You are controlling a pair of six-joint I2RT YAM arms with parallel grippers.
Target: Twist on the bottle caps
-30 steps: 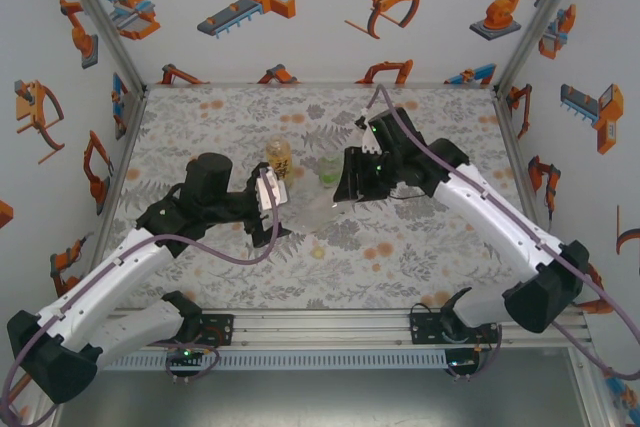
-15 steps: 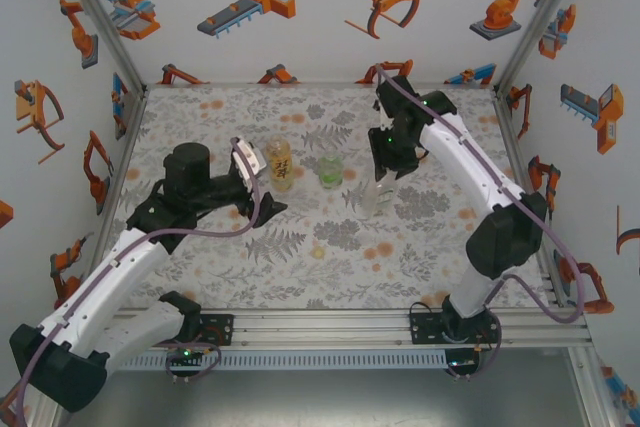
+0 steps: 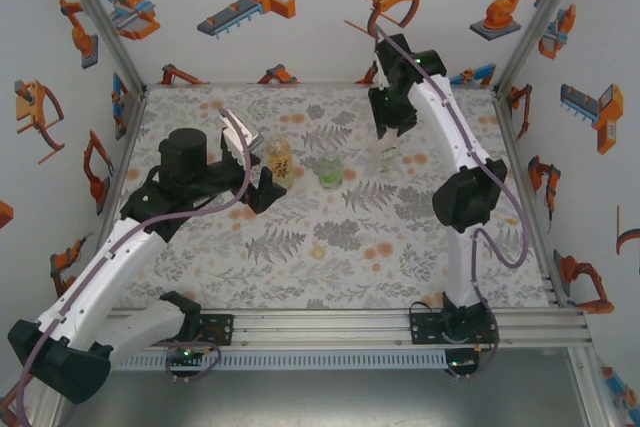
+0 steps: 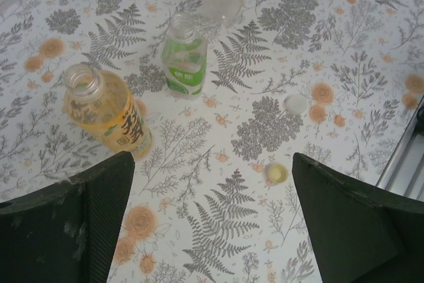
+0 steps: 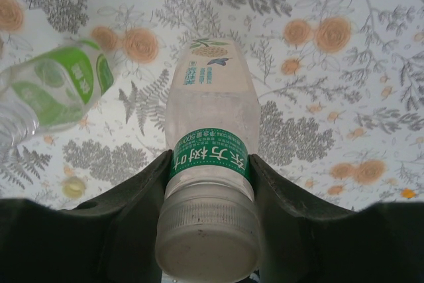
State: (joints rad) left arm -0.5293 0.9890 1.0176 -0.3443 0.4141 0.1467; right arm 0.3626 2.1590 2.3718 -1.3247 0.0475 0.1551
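Two loose caps lie flat on the floral table [image 3: 230, 267]. In the left wrist view the whitish cap [image 4: 295, 103] and the pale yellow cap [image 4: 275, 173] sit near each other, ahead of the left gripper [image 4: 212, 183] and toward its right-hand finger. The left gripper's fingers are spread wide with nothing between them.

The amber bottle [image 4: 106, 107] stands upright just beyond the left-hand finger, neck open. The squat green-tinted bottle [image 4: 184, 57] stands upright farther out, also uncapped. Both necks point upward, so a cap must be brought down along a vertical axis.

In the overhead view the left gripper [image 3: 262, 185] is just beside the amber bottle [image 3: 279, 160]. It is judged the nearer arm to the pale yellow cap [image 3: 318, 251], which lies toward the arm bases.

The right gripper [image 5: 209, 164] pinches the slim colourless bottle [image 5: 211, 117] at its green neck band. The bottle's long axis runs straight away from the wrist camera. A translucent cap [image 5: 207, 243] is seated on it. Whether its base touches the table cannot be told.

Overhead, the right gripper [image 3: 385, 127] is right of centre, toward the back of the table, well apart from the loose caps. The surface around the caps is flat, patterned and unobstructed.
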